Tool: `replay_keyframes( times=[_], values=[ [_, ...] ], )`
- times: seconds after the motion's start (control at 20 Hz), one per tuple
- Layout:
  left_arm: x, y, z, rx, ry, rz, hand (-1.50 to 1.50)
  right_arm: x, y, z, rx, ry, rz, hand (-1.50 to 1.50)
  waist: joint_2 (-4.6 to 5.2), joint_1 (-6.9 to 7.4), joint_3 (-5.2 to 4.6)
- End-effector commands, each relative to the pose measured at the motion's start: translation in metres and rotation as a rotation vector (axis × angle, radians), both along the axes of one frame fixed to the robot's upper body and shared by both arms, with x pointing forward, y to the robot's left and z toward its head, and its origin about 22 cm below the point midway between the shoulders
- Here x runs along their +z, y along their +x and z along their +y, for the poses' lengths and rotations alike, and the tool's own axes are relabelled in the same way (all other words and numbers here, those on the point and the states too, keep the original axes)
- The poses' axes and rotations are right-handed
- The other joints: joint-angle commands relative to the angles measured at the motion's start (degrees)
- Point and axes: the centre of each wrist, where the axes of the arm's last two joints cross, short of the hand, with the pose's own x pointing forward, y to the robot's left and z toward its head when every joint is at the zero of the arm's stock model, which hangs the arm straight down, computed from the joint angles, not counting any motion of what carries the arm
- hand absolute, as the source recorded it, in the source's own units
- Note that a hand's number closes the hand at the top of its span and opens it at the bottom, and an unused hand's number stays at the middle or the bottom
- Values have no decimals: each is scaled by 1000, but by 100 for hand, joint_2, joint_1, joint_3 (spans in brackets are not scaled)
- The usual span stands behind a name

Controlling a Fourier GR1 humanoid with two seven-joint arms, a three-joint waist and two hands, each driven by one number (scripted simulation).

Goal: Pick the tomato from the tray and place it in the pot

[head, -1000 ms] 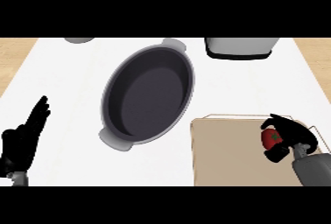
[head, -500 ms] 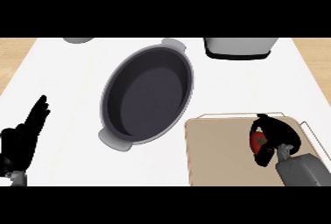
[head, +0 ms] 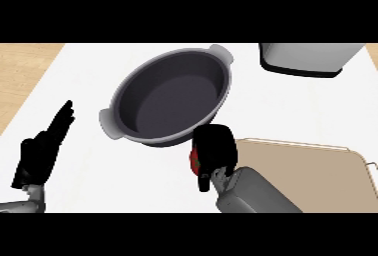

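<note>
White counter (head: 88,165) below me — my right hand (head: 215,152) has its fingers curled around the small red tomato (head: 194,161), just beside the near rim of the dark oval metal pot (head: 171,97); open left hand (head: 44,147) rests far left.

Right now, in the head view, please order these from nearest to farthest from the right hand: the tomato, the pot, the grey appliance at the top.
1. tomato: held in the right hand.
2. pot: just above the hand.
3. grey appliance: upper right, at the top edge.
</note>
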Motion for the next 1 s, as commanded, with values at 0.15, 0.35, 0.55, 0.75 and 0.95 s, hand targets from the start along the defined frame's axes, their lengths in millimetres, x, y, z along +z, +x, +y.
replay_keyframes(
  times=[0.15, 0.35, 0.55, 0.75, 0.95],
  values=[
    [-1, 10, -7, -17, 5, 8, 0, 54, -18, 65, -38, -45, -416, 150, -51, -10, -5],
    [-8, 6, -4, -6, 3, 27, 0, 81, -16, 81, -109, -33, -627, 150, -64, -17, -10],
    [-9, 7, -5, 7, 5, 22, 0, 105, -21, 87, -155, 114, -690, 150, -52, -29, 4],
    [0, 15, -3, 3, 5, 10, 0, 114, -12, 93, -201, 162, -718, 150, -16, -76, 7],
    [-1, 22, -9, 27, -5, -8, 0, 124, 2, 98, -220, 210, -759, 150, 26, -159, 6]
  ],
)
